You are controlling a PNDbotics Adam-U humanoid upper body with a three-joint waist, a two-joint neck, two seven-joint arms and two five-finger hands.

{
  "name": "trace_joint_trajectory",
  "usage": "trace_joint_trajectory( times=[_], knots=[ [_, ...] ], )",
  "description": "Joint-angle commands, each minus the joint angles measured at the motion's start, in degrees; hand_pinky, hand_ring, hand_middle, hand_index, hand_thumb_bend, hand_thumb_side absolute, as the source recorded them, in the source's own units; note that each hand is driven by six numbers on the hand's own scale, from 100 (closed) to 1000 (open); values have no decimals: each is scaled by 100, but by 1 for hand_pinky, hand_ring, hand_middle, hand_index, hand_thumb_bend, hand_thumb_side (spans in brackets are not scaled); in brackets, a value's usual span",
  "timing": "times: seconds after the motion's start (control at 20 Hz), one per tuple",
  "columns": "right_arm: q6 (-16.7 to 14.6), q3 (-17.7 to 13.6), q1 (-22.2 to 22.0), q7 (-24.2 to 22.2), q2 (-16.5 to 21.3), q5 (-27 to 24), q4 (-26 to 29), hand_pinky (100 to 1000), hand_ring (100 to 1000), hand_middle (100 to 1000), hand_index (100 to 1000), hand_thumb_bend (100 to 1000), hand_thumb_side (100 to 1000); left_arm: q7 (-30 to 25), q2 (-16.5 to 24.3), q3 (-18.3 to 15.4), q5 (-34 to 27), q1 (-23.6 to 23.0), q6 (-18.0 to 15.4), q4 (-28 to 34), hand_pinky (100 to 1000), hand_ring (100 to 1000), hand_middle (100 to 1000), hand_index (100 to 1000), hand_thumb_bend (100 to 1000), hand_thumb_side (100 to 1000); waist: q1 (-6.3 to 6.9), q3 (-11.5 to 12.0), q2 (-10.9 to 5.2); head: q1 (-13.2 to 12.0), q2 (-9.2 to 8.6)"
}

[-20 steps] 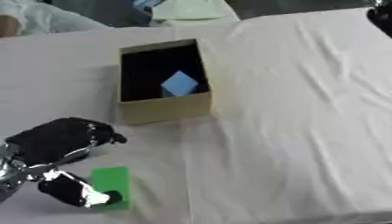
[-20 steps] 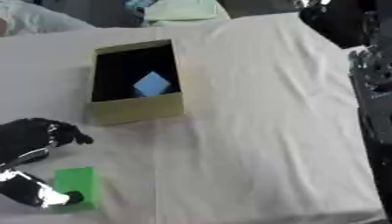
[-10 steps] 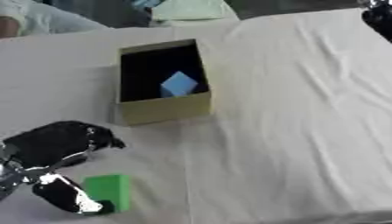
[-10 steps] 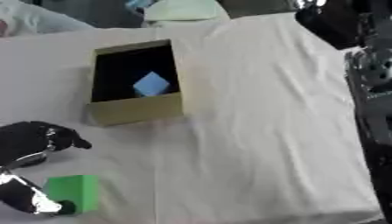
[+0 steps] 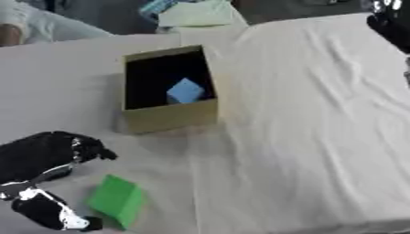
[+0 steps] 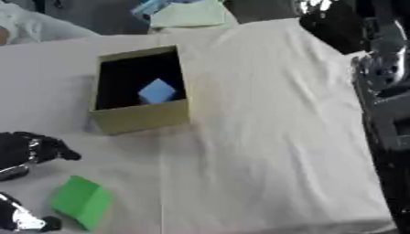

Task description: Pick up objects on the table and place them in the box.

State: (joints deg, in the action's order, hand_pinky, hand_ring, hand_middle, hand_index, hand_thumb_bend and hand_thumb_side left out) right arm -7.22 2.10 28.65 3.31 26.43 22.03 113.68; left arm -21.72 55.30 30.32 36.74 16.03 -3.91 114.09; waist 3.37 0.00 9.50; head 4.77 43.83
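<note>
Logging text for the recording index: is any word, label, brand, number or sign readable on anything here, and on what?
None readable.
Tan cardboard box: plain walls, no print.
Light blue block inside it: blank.
Green block by the left robot hand: blank.
White tablecloth: unmarked.

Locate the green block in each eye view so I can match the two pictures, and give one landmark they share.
Left eye view: the green block sits near the bottom left, by the left hand.
Right eye view: it lies further left, close to the bottom-left corner.
Shared landmark: the open box up the table from the block, with a blue block inside.
</note>
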Motion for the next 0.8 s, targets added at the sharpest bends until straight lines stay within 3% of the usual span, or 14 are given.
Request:
trace_joint_trajectory(
  times=[0.05,0.4,0.65,0.8],
  knots=[
    [13,-71,40,16,95,12,91,825,729,520,820,100,718,125,248,-152,-75,-1,-64,50,723,750,708,887,668,593,-5,17,-97,25,29],
    [17,-72,29,15,92,13,91,825,729,520,820,100,718,332,297,-213,-44,-80,-141,50,733,761,717,890,677,583,-4,29,-111,55,29],
    [23,-68,17,15,80,6,91,824,728,519,820,100,719,165,279,-204,153,-79,-314,50,763,801,771,896,758,437,-9,19,-106,67,29],
    [24,-63,16,14,67,0,91,824,728,518,820,100,720,33,228,-195,351,-58,-271,50,760,800,777,896,771,417,-13,2,-96,71,29]
  ],
)
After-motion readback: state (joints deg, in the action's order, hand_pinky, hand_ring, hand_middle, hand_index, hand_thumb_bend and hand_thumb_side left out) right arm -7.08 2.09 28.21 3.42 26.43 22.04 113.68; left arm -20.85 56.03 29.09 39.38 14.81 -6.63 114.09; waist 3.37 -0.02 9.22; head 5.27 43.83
